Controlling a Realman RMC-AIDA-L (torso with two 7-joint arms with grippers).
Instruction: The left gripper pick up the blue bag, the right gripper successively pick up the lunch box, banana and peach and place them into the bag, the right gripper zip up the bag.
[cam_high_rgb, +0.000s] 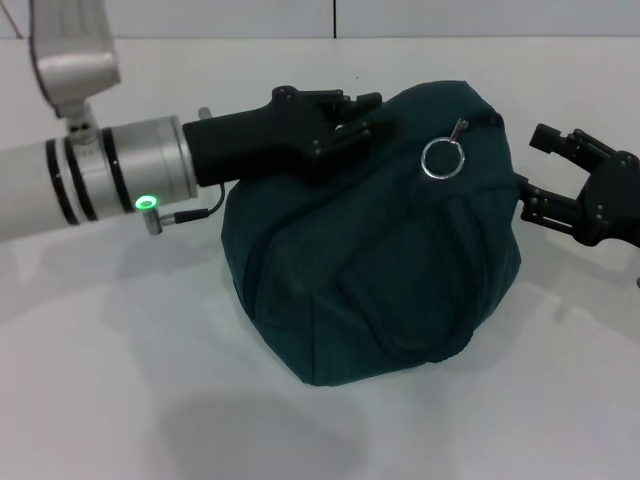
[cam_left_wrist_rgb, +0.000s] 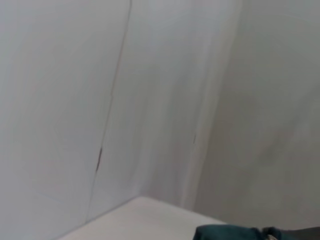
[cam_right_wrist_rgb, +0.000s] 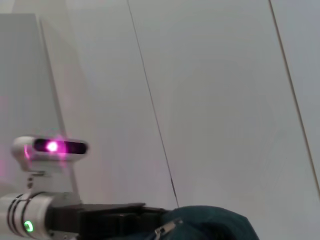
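The blue bag (cam_high_rgb: 380, 260) sits bulging in the middle of the white table, its metal ring pull (cam_high_rgb: 441, 158) lying on its upper right side. My left gripper (cam_high_rgb: 358, 118) reaches in from the left and is closing on the fabric at the bag's top. My right gripper (cam_high_rgb: 537, 172) hovers just off the bag's right side, fingers spread open and holding nothing. The right wrist view shows the bag's top (cam_right_wrist_rgb: 212, 222) and the left arm's silver wrist (cam_right_wrist_rgb: 25, 220). A strip of the bag (cam_left_wrist_rgb: 225, 232) also shows in the left wrist view. The lunch box, banana and peach are out of view.
White table (cam_high_rgb: 120, 400) spreads around the bag, with a pale wall behind it (cam_left_wrist_rgb: 150, 100). The left arm's wrist camera (cam_right_wrist_rgb: 50, 148) glows pink above the silver wrist.
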